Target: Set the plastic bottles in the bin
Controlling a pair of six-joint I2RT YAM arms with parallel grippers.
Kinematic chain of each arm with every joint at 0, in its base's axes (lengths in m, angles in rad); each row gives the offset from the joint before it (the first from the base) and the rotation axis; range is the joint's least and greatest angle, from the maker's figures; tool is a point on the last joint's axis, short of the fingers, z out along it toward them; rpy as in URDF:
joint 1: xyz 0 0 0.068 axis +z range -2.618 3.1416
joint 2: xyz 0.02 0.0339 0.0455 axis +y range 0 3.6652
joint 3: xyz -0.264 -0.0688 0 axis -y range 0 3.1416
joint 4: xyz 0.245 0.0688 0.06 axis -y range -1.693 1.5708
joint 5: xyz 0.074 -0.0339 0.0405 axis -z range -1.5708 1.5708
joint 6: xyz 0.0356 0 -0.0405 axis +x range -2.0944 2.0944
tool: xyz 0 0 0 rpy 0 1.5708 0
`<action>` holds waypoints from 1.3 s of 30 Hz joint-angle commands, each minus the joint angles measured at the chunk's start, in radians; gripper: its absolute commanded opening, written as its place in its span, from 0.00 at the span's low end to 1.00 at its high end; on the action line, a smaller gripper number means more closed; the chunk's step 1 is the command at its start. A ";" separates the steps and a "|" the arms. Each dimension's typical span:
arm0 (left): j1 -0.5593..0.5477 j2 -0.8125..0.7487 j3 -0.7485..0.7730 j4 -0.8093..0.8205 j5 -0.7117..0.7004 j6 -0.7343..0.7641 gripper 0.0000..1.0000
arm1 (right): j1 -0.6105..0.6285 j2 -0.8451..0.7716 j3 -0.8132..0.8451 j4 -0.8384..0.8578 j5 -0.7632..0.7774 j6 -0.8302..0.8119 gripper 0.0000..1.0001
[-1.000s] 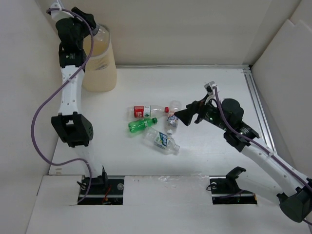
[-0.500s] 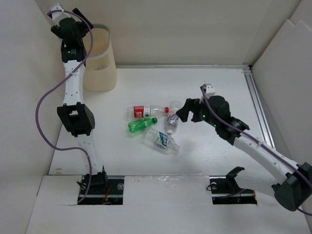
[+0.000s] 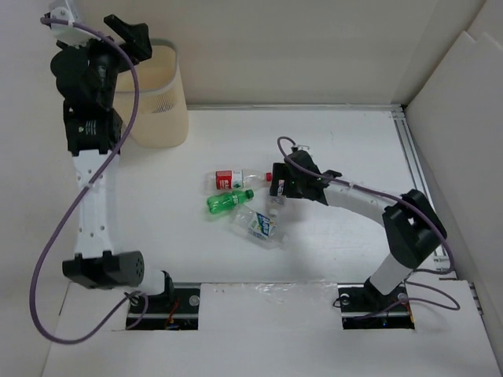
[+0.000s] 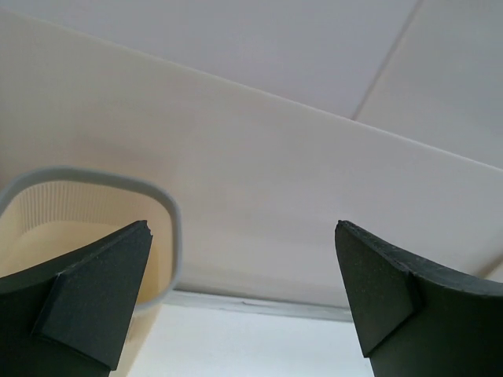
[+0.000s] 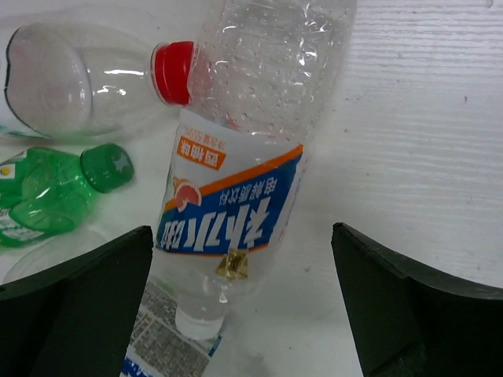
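Note:
The cream bin (image 3: 161, 98) stands at the back left, and its grey rim (image 4: 171, 236) shows in the left wrist view. My left gripper (image 3: 128, 35) hangs open and empty beside the bin's mouth (image 4: 242, 225). Several plastic bottles lie mid-table: a red-labelled clear one (image 3: 233, 179), a green one (image 3: 226, 202) and a clear green-white one (image 3: 259, 226). My right gripper (image 3: 277, 187) is low over a blue-labelled clear bottle (image 5: 232, 196), which lies between its open fingers (image 5: 242, 229), nearer the left one. Beside it lie the red-capped bottle (image 5: 78, 86) and the green bottle (image 5: 47, 192).
White walls close in the table at the back and on both sides. A metal rail (image 3: 416, 169) runs along the right edge. The left arm's purple cable (image 3: 59, 188) loops out to the left.
My left gripper opened over the bin and the clear bottle it held is gone from view; the arm then drew back left. My right arm swung left and down over the blue-labelled bottle.

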State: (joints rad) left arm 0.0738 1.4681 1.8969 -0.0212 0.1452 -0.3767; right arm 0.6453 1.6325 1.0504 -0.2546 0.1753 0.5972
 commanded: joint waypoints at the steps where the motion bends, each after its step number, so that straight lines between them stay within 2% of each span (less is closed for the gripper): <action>1: 0.006 -0.070 -0.146 0.014 0.126 -0.050 1.00 | 0.019 0.055 0.069 0.046 0.018 0.050 0.99; 5: 0.006 -0.185 -0.306 0.039 0.171 -0.062 1.00 | 0.030 0.157 0.121 0.034 0.039 0.073 0.94; 6: 0.006 -0.231 -0.338 0.040 0.188 -0.062 1.00 | 0.030 0.173 0.131 0.034 0.039 0.073 0.89; 7: 0.006 -0.250 -0.387 0.040 0.188 -0.062 1.00 | 0.030 0.197 0.131 0.034 0.039 0.073 0.78; 9: 0.006 -0.291 -0.418 0.040 0.211 -0.062 1.00 | 0.042 0.210 0.131 0.023 0.039 0.084 0.71; 11: 0.006 -0.301 -0.427 0.014 0.223 -0.062 1.00 | 0.042 0.210 0.115 0.023 0.039 0.095 0.48; 12: 0.006 -0.301 -0.427 -0.002 0.243 -0.062 1.00 | 0.042 0.210 0.100 0.023 0.052 0.104 0.27; 13: 0.006 -0.301 -0.436 -0.014 0.260 -0.062 1.00 | 0.042 0.192 0.082 -0.004 0.068 0.114 0.16; 14: 0.006 -0.311 -0.462 -0.014 0.273 -0.062 1.00 | 0.042 0.153 0.073 -0.020 0.087 0.124 0.10; 17: 0.006 -0.311 -0.528 0.015 0.388 -0.092 1.00 | 0.028 0.028 0.033 -0.078 0.164 0.133 0.10; 18: 0.006 -0.311 -0.547 0.036 0.469 -0.106 1.00 | 0.028 -0.009 0.023 -0.089 0.176 0.124 0.10; 19: 0.006 -0.311 -0.570 0.100 0.523 -0.125 1.00 | 0.011 -0.049 0.011 -0.089 0.190 0.115 0.10; 21: -0.078 -0.302 -0.591 0.119 0.548 -0.117 1.00 | -0.001 -0.170 0.011 -0.110 0.199 0.070 0.10; 23: -0.173 -0.257 -0.578 0.104 0.548 -0.100 1.00 | -0.021 -0.250 -0.016 -0.077 0.153 0.005 0.02; 25: -0.285 -0.226 -0.552 0.128 0.597 -0.113 1.00 | -0.045 -0.365 -0.053 0.055 0.032 -0.109 0.00; 26: -0.319 -0.216 -0.552 0.150 0.579 -0.123 1.00 | -0.076 -0.402 -0.093 0.102 -0.117 -0.137 0.00; 28: -0.423 -0.204 -0.552 0.167 0.545 -0.123 1.00 | -0.105 -0.497 -0.125 0.227 -0.267 -0.196 0.00; 30: -0.524 -0.161 -0.539 0.201 0.536 -0.113 1.00 | -0.148 -0.543 -0.168 0.343 -0.481 -0.207 0.00; 33: -0.607 -0.117 -0.501 0.252 0.545 -0.113 1.00 | -0.188 -0.582 -0.219 0.486 -0.736 -0.162 0.00; 35: -0.667 -0.075 -0.489 0.286 0.554 -0.113 1.00 | -0.200 -0.603 -0.219 0.577 -0.801 -0.137 0.00; 39: -0.729 -0.017 -0.464 0.322 0.545 -0.123 1.00 | -0.191 -0.631 -0.219 0.635 -0.888 -0.116 0.00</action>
State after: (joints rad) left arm -0.6254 1.4303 1.3762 0.1997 0.6811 -0.4953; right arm 0.4297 1.0420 0.8154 0.1616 -0.4751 0.4786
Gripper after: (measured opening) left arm 0.997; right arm 0.582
